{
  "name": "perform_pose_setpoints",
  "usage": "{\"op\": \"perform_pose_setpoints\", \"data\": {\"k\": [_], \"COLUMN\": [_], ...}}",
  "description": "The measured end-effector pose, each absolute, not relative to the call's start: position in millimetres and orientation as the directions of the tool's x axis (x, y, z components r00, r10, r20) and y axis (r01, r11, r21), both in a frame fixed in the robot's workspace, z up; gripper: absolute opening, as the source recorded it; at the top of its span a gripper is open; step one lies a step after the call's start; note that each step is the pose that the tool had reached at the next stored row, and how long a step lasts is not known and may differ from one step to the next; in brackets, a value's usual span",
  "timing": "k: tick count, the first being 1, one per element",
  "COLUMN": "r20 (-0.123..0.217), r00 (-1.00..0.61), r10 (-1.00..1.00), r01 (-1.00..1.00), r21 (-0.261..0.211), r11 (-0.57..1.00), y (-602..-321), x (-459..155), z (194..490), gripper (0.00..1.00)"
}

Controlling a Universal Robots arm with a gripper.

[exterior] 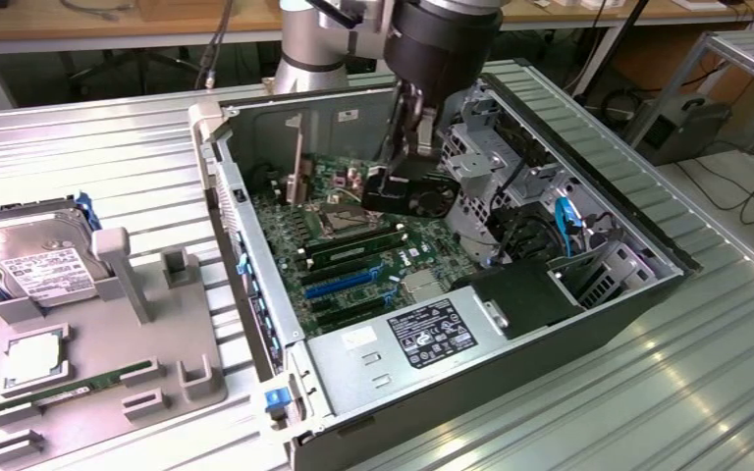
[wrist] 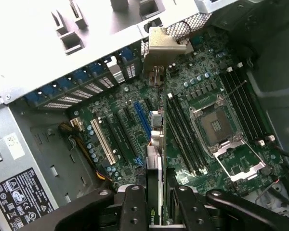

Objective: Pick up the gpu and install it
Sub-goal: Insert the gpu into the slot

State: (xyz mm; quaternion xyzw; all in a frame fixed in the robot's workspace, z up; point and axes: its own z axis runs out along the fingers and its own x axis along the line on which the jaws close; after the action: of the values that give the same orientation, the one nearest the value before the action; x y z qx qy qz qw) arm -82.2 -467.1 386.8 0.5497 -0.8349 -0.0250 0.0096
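My gripper is shut on the gpu, a slim black card seen edge-on between the two black fingers. The card reaches away from the gripper to its silvery bracket, which stands close to the case's slotted rear wall. It lies over the green motherboard, between the blue expansion slot and the black memory slots. Its lower edge touches no slot. In the exterior view the gripper is above the open computer case.
The open CPU socket lies beside the memory slots. A power supply and a drive cage crowd the case's other sides. Outside, at the exterior view's left, a grey tray holds a hard drive and a RAM stick.
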Motion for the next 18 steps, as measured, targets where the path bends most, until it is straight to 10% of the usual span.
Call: {"op": "perform_pose_setpoints", "data": {"k": [18], "r20": [-0.019], "r00": [-0.084], "r10": [-0.996], "r01": [-0.995], "r21": [0.052], "r11": [0.083], "y": [-469], "x": [-84], "z": [369], "gripper": [0.26]}}
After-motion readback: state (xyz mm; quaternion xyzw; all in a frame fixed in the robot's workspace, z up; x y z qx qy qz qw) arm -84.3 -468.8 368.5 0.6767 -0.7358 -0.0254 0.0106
